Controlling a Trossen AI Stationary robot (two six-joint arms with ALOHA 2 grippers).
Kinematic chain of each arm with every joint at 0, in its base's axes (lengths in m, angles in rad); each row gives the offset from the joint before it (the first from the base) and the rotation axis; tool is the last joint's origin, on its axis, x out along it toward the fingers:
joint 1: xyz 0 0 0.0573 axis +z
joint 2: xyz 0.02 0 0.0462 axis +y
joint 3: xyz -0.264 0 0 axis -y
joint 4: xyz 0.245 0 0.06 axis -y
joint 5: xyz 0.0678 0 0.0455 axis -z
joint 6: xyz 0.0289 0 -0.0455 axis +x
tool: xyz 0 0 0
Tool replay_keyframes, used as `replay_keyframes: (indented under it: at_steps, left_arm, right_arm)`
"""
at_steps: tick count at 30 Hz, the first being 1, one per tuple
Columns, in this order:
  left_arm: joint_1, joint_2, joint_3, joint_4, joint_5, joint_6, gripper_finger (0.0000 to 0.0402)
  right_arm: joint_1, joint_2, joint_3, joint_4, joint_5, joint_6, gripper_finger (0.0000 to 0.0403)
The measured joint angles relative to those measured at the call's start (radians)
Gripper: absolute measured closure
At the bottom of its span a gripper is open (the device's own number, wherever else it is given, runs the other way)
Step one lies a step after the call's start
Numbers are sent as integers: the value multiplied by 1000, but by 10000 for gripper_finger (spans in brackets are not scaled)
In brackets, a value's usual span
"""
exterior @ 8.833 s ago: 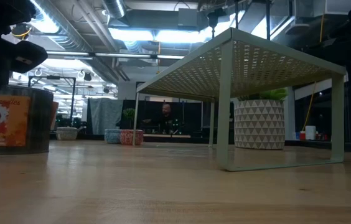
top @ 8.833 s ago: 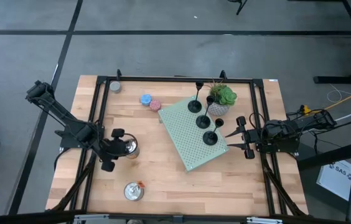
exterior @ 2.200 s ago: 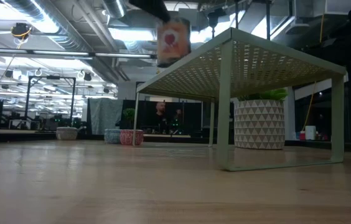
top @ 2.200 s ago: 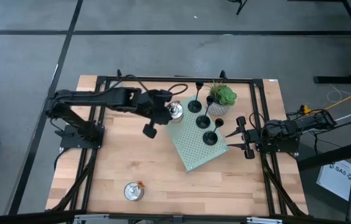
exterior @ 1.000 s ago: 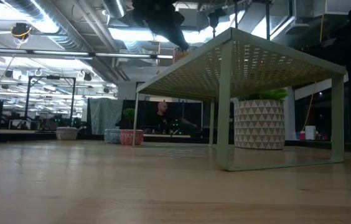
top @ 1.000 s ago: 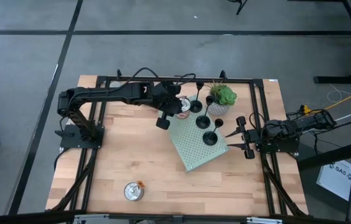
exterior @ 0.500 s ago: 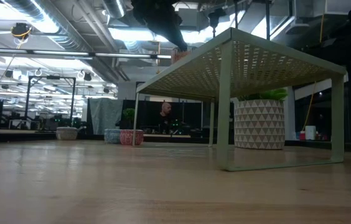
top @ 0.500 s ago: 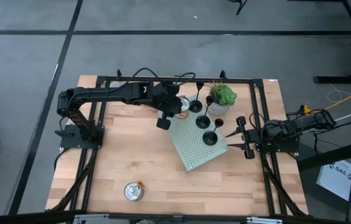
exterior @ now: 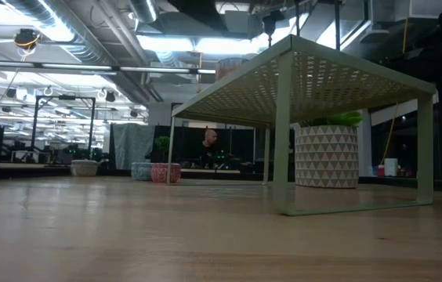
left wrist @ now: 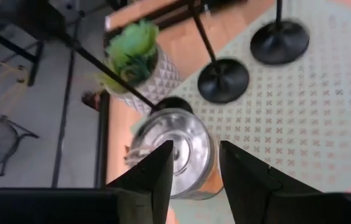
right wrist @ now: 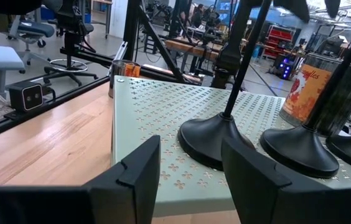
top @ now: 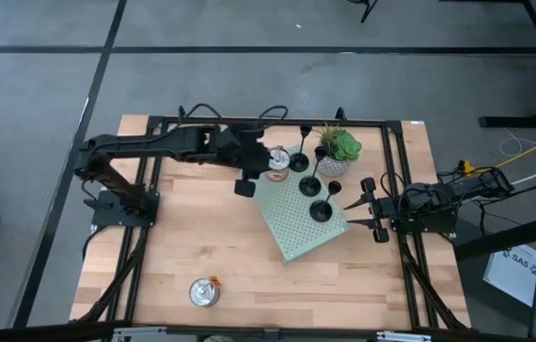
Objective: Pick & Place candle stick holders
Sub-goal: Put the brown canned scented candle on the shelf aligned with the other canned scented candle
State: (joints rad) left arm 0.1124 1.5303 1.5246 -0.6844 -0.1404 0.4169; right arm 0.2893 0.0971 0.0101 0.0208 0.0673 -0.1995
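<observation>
Three black candle stick holders [top: 297, 161] [top: 310, 186] [top: 321, 210] stand by their round bases on the green perforated rack [top: 292, 228]; all three bases show in the right wrist view [right wrist: 216, 140] [right wrist: 300, 152]. A silver tin [top: 276, 161] with an orange label stands on the rack's far left corner [exterior: 231, 67]. My left gripper [top: 260, 163] is open just left of and above the tin [left wrist: 175, 155], apart from it. My right gripper [top: 363, 211] is open and empty at the rack's right edge.
A potted plant [top: 337, 152] in a patterned white pot stands at the rack's far right, behind the holders. A second silver tin [top: 204, 292] stands near the table's front edge. A blue and a pink candle [exterior: 152, 171] stand on the table beyond the rack.
My left gripper has risen and drawn back a little toward the table's left edge, coming away from the silver tin. The tin stays standing on the rack's corner. The holders have kept still.
</observation>
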Motion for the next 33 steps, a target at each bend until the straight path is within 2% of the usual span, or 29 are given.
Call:
replay_keyframes:
  at_steps: [5, 10, 24, 33]
  left_arm:
    - [-29, -79, -1, -3, 9, -37, 282]
    - [-43, -177, -66, -8, 12, -97, 289]
    - [-119, -487, -475, 127, -9, -351, 299]
    - [-203, -576, -620, 136, -72, -480, 298]
  right_arm:
    - [0, 0, 0, 0, 0, 0, 231]
    - [0, 0, 0, 0, 0, 0, 231]
    - [0, 0, 0, 0, 0, 0, 231]
    - [0, 0, 0, 0, 0, 0, 231]
